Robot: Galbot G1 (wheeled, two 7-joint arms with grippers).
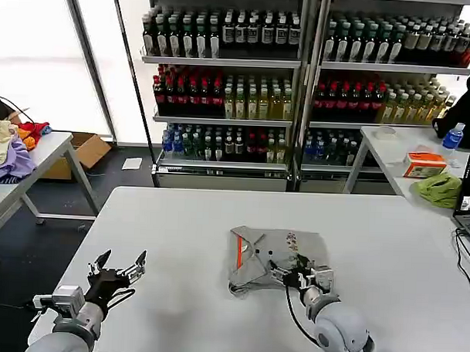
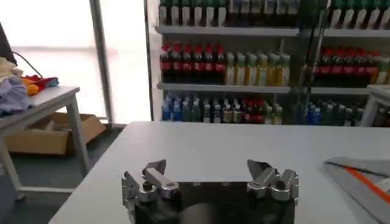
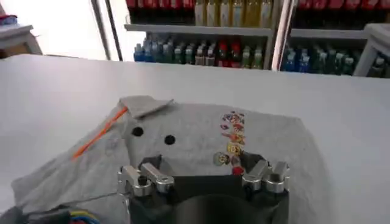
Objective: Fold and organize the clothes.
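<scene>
- Fingers of the left gripper (image 1: 121,266) are spread wide with nothing between them, above bare table (image 1: 179,236) near its left front edge, well apart from the shirt (image 1: 274,258).
- Right gripper (image 1: 291,272) sits over the shirt's near edge; its fingers (image 3: 146,176) stand apart, and they pinch no cloth.
- Head view: the light grey shirt lies folded at the table's middle.
- Right wrist view adds the collar (image 3: 145,105), two dark buttons (image 3: 169,140), an orange-red placket lining (image 3: 100,132) and the multicoloured chest print (image 3: 231,137).
- Left wrist view catches just a corner of the shirt.
- Around: drink shelves (image 1: 300,78) behind, a side table (image 1: 27,169) with coloured garments (image 1: 12,149) on the left, a green cloth (image 1: 439,189) on the right.
</scene>
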